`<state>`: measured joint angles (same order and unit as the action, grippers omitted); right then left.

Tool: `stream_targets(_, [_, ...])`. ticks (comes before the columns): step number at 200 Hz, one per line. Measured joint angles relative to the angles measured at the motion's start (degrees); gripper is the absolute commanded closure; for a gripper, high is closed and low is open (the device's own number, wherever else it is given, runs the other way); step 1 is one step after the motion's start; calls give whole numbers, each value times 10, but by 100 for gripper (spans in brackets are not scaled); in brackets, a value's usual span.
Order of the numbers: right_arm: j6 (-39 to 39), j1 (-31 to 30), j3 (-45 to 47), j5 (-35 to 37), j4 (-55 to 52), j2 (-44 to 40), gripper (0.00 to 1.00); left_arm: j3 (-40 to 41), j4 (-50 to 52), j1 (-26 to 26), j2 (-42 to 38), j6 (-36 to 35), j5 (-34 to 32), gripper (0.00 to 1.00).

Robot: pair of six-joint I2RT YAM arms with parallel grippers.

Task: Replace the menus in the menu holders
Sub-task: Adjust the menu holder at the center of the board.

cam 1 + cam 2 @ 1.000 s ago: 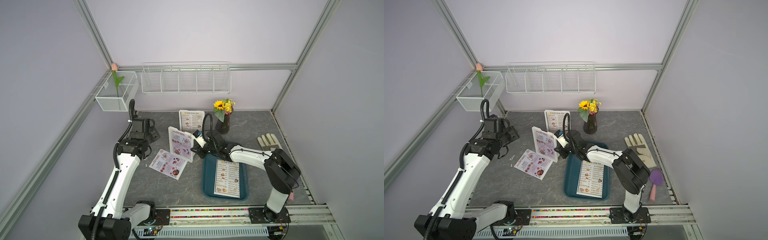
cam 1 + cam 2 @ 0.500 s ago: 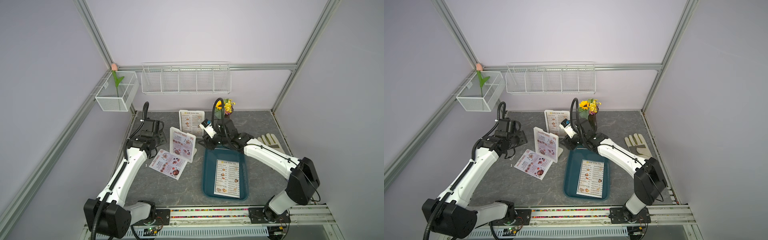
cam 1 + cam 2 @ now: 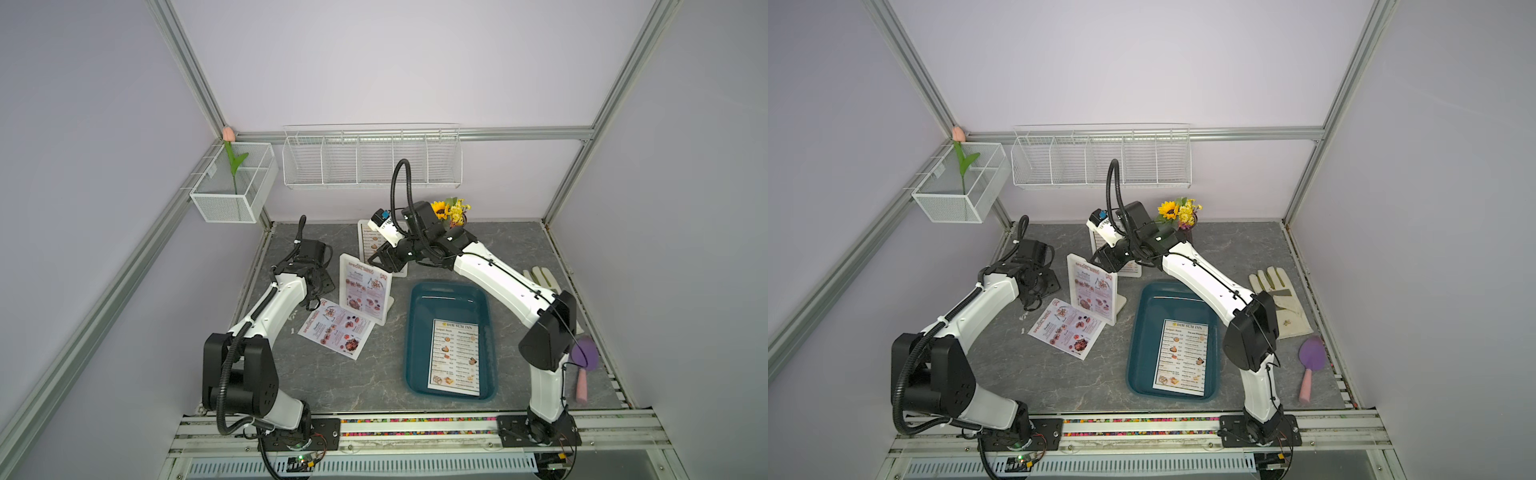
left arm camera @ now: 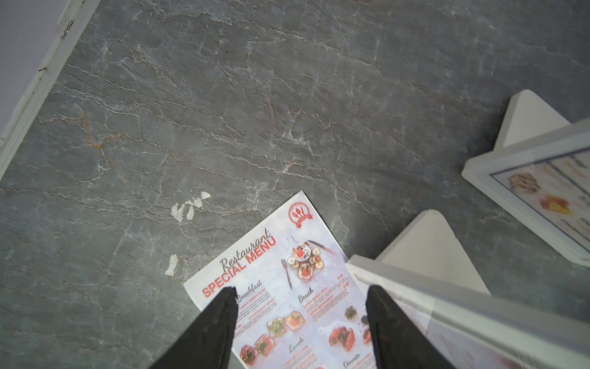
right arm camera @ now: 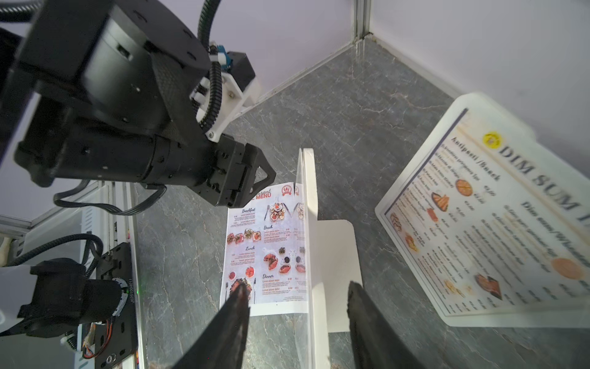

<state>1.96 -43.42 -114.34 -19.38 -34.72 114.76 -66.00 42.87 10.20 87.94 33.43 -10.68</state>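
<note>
Largely covered by right gripper (image 3: 376, 262) in both top views: white translucent tent-shaped menu holder (image 3: 366, 241) behind dark teal rectangular tray (image 3: 449, 305). In right wrist view, cut by picture edge, print smeared. Mostly hidden behind white right arm (image 3: 498, 282) in a top view: cream glove (image 3: 542, 276) right of tray. Unreadably small: item lines on white paper menu (image 3: 455, 357) inside tray.

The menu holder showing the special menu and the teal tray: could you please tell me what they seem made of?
Menu holder: probably white matte plastic, clear-fronted; smooth rounded corners, sheet visible inside. Teal tray: likely glossy moulded plastic; light glints inside its rounded wall.
</note>
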Motion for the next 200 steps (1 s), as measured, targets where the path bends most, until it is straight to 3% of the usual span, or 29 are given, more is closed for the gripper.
stream_targets(48, [-4, -6, -6, 0, -13, 33, 48, -40, -37, -4, 76, 0, 13, 37])
stream_targets(74, [-6, -6, -16, -3, -13, 33, 57, -50, -43, -4, 94, -11, 25, 39])
stream_targets(156, [-10, -7, -31, -13, -26, 35, 62, -57, -55, 19, 94, -36, 104, 43])
stream_targets(200, [-11, -7, -31, -7, -45, 35, 63, -52, -53, 51, 85, -34, 106, 43])
